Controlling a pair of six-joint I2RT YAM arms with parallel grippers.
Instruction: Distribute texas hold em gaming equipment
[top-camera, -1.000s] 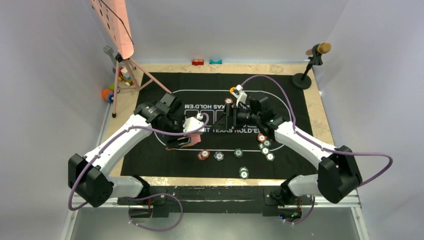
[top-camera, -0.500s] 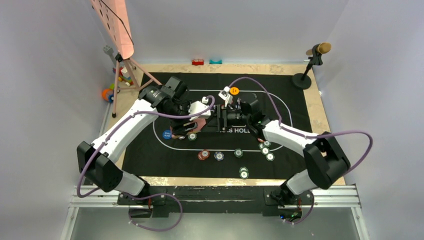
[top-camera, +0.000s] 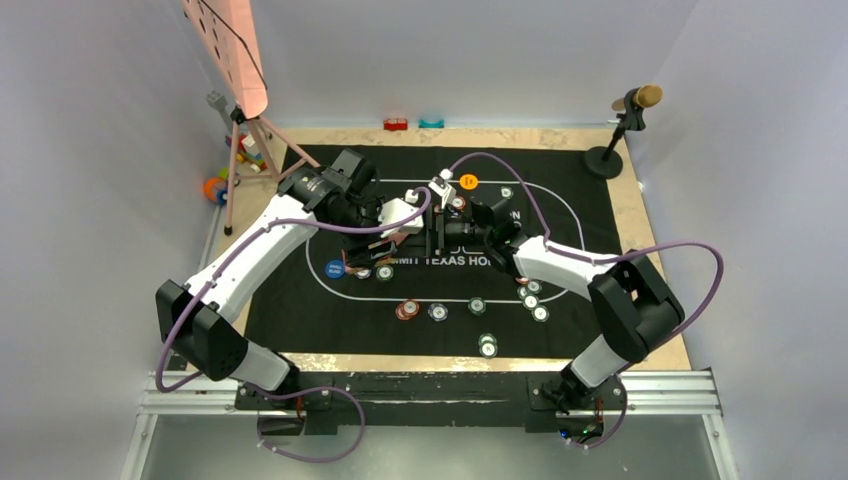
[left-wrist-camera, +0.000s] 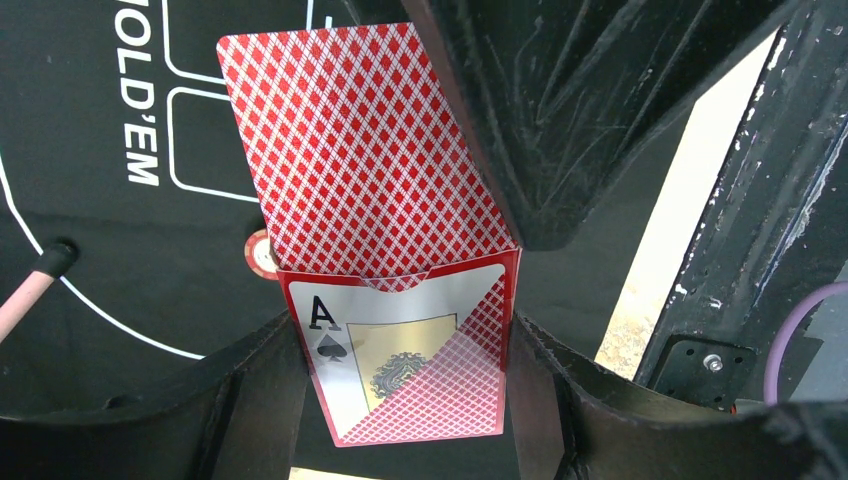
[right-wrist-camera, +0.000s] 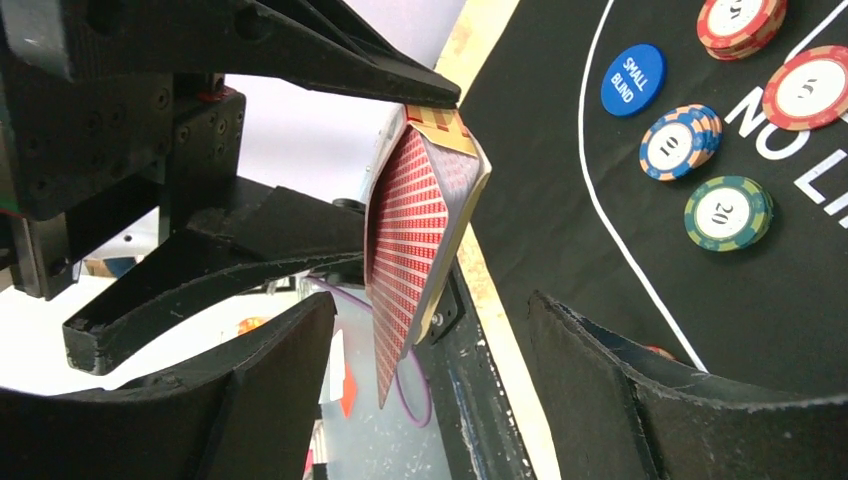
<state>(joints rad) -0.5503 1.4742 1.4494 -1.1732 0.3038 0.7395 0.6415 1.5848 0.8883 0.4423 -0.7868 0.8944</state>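
Left gripper (left-wrist-camera: 405, 405) is clamped shut on the card box (left-wrist-camera: 400, 350), which it holds above the middle of the mat (top-camera: 300, 310). One card (left-wrist-camera: 350, 150) protrudes from the box mouth. Right gripper (right-wrist-camera: 440, 390) is wide open, jaws either side of that card, holding nothing. Risk: an off-centre closure could bend or miss the card. A hard pull could drag extra cards out, or tug the box loose onto the chips (top-camera: 407, 309).

We see chips (top-camera: 438, 311) on the mat (top-camera: 300, 310) at the lower centre of the frame, a stand (top-camera: 240, 115) at upper left and a microphone (top-camera: 637, 98) at upper right.
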